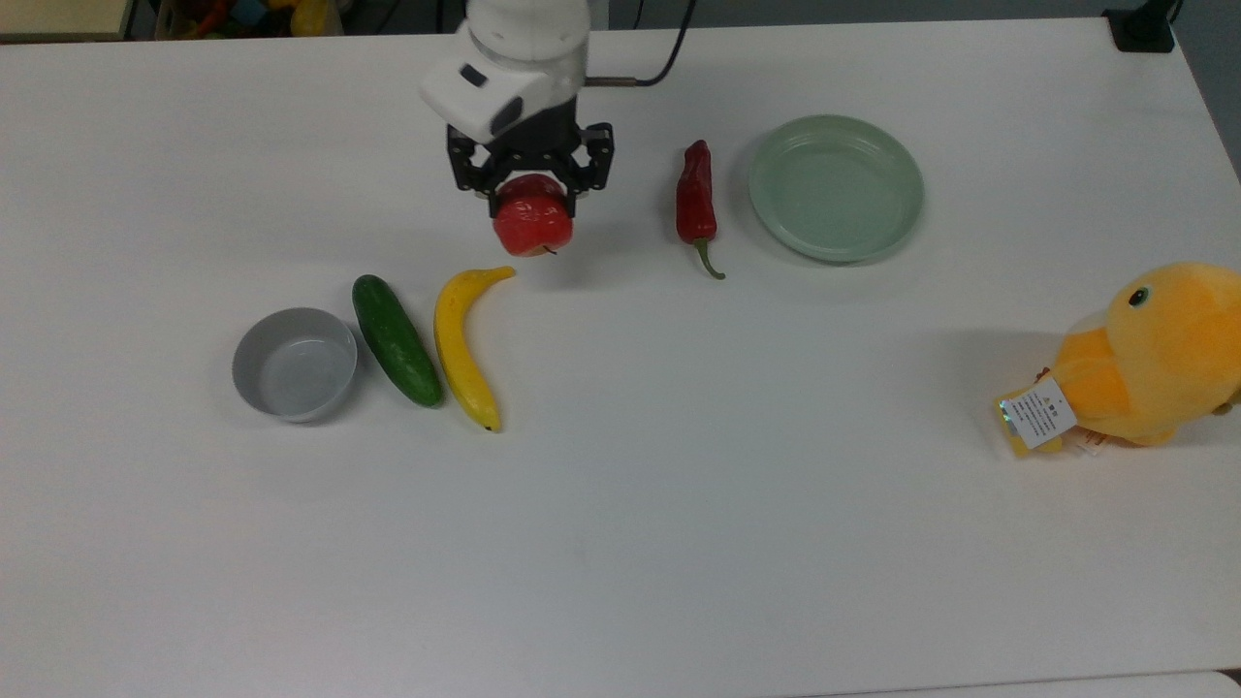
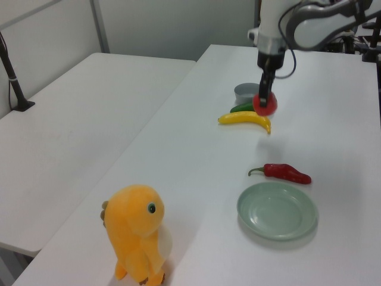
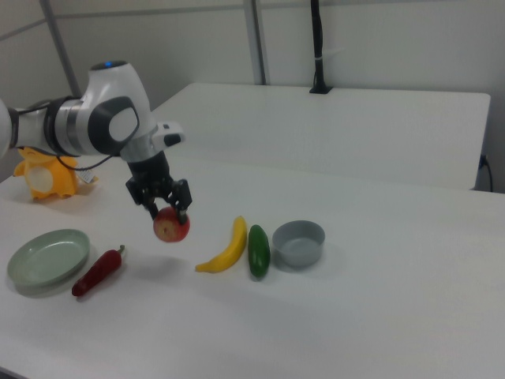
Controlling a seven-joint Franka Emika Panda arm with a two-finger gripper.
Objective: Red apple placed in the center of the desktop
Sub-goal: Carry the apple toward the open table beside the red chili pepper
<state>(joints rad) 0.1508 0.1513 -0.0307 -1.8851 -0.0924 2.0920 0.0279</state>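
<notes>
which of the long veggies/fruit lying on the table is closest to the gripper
The banana: its tip lies just below the gripper in the top view; the cucumber and chili pepper lie farther.
</notes>
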